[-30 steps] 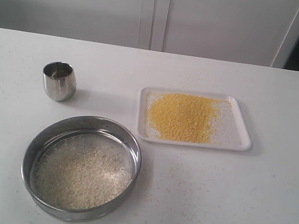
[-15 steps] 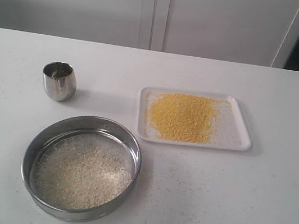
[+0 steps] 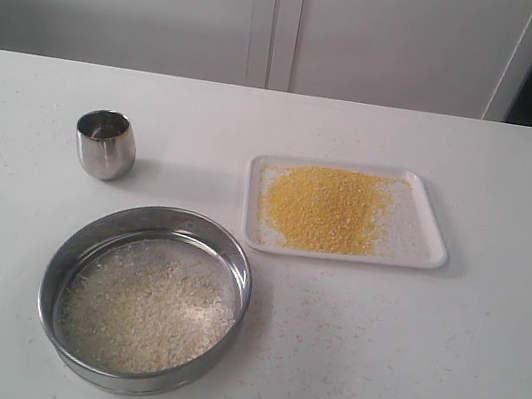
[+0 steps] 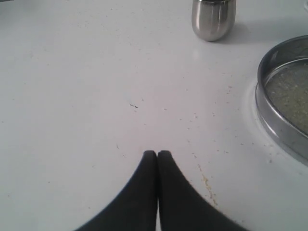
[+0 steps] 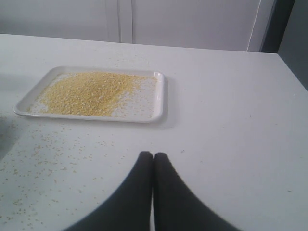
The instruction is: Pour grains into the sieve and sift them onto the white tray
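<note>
The sieve point(image 3: 144, 298) rests on the table at the front left, holding pale whitish-beige grains point(image 3: 148, 307) on its mesh. A heap of fine yellow grains point(image 3: 325, 207) lies on the white tray point(image 3: 426, 249) at the middle right. Neither arm shows in the exterior view. My left gripper point(image 4: 157, 153) is shut and empty above bare table, with the sieve point(image 4: 284, 96) off to one side. Shut and empty too, my right gripper point(image 5: 153, 155) hovers short of the white tray point(image 5: 159, 103) and its yellow grains point(image 5: 86, 93).
A small rounded steel cup point(image 3: 106, 144) stands upright behind the sieve at the left, also the steel cup point(image 4: 213, 18) in the left wrist view. Stray grains point(image 5: 43, 149) speckle the table between tray and sieve. White cabinet doors point(image 3: 274, 19) stand behind the table.
</note>
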Controlling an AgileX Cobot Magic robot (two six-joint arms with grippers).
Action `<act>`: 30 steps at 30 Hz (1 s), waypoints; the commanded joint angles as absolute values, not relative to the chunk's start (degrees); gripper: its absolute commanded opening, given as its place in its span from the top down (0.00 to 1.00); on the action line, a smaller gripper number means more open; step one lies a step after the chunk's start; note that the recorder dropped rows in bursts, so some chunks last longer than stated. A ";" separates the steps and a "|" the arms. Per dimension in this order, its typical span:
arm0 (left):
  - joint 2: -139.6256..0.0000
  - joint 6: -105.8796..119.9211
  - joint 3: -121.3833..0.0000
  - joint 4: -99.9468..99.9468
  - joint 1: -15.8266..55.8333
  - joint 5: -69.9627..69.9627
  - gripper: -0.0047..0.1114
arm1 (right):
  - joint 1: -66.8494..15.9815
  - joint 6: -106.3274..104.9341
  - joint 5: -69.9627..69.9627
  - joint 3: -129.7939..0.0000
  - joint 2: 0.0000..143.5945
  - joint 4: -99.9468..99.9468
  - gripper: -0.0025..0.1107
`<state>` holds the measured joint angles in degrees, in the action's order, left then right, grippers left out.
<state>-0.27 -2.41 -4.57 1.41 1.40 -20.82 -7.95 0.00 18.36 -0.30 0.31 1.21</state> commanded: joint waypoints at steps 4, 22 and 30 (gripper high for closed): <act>0.00 -2.70 -0.78 0.00 1.15 -18.94 0.96 | -7.42 0.00 17.98 0.00 0.00 1.04 0.98; 0.00 -2.70 0.00 -1.21 1.15 -18.85 0.96 | -7.42 0.00 17.98 0.00 0.00 1.04 0.98; 0.00 -2.70 0.00 -1.21 1.15 -18.85 0.96 | -7.42 0.00 17.98 0.00 0.00 1.04 0.98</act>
